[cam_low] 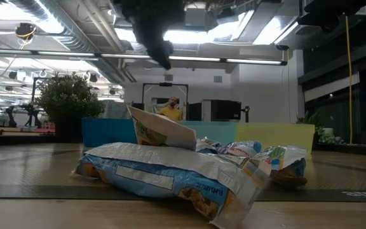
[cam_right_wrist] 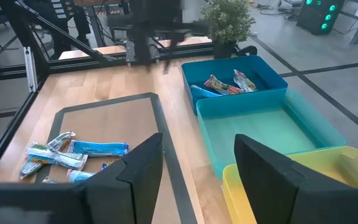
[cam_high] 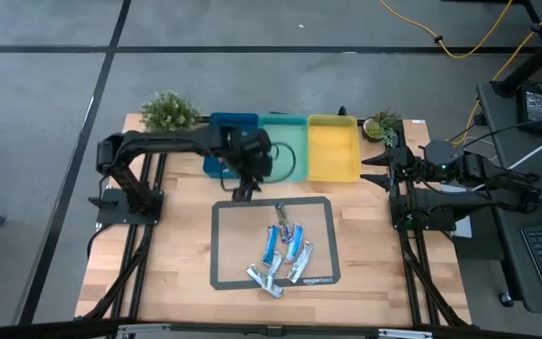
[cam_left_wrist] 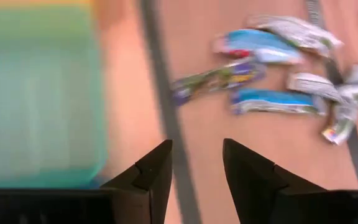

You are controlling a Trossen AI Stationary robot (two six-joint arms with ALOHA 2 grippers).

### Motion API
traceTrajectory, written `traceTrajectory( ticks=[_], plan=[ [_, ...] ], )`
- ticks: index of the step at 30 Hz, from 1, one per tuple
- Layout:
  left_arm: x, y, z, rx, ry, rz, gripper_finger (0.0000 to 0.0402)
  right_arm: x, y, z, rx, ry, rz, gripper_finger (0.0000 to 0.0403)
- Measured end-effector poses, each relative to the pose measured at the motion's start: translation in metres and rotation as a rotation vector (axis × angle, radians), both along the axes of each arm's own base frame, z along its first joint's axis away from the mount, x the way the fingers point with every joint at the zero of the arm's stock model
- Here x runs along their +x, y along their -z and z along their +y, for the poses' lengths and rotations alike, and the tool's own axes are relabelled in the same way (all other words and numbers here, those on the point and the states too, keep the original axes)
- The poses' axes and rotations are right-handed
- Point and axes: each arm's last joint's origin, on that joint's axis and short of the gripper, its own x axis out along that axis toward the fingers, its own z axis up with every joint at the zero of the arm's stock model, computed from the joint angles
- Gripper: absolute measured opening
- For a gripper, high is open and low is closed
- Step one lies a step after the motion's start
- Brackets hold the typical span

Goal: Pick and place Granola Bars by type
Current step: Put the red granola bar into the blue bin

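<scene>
High view: left gripper [cam_high: 244,193] hangs over the wood just beyond the far edge of the dark mat [cam_high: 224,247], in front of the blue bin [cam_high: 216,151]. The right arm is parked at the right table edge, its gripper [cam_high: 376,169] beside the yellow bin [cam_high: 332,151]. The granola bars [cam_high: 282,252] lie in a loose cluster on the mat, toward its middle and near side. The teal bin [cam_high: 285,141] sits between the blue and yellow bins. A small plant [cam_high: 168,111] stands at the far left corner, another [cam_high: 381,123] at the far right.

Left wrist view: fingers [cam_left_wrist: 155,174] are spread with a clear gap and nothing between them. Past them lie the mat's edge strip and several bars [cam_left_wrist: 272,68]: blue-and-white, silver and one multicoloured. The picture is smeared.

Right wrist view: this gripper's fingers [cam_right_wrist: 143,168] are wide apart and empty. This view looks into the blue bin [cam_right_wrist: 266,78], where two multicoloured bars [cam_right_wrist: 229,84] lie on the floor. The teal bin [cam_right_wrist: 272,134] shows bare floor.

Low view: the pile of bars [cam_low: 189,168] is seen side-on, with a blue-and-white wrapper nearest the camera and one bar tilted up behind it. The left gripper [cam_low: 161,54] hangs above, clear of the pile. A person [cam_low: 171,109] is in the room far behind.
</scene>
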Motion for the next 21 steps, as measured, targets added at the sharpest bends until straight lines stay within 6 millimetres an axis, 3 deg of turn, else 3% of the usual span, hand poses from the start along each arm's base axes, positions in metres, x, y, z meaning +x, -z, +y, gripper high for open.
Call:
traceTrajectory(
  ticks=[13,21],
  plan=[
    [0.014,-0.004,-0.052,0.187,0.114,-0.080,0.0146,0.000,0.000,0.000,0.002,-0.002,-0.001,0.0200],
    [0.015,-0.004,-0.063,0.180,0.017,-0.065,0.0089,0.012,0.000,0.001,-0.020,-0.098,0.015,0.0200]
  ],
)
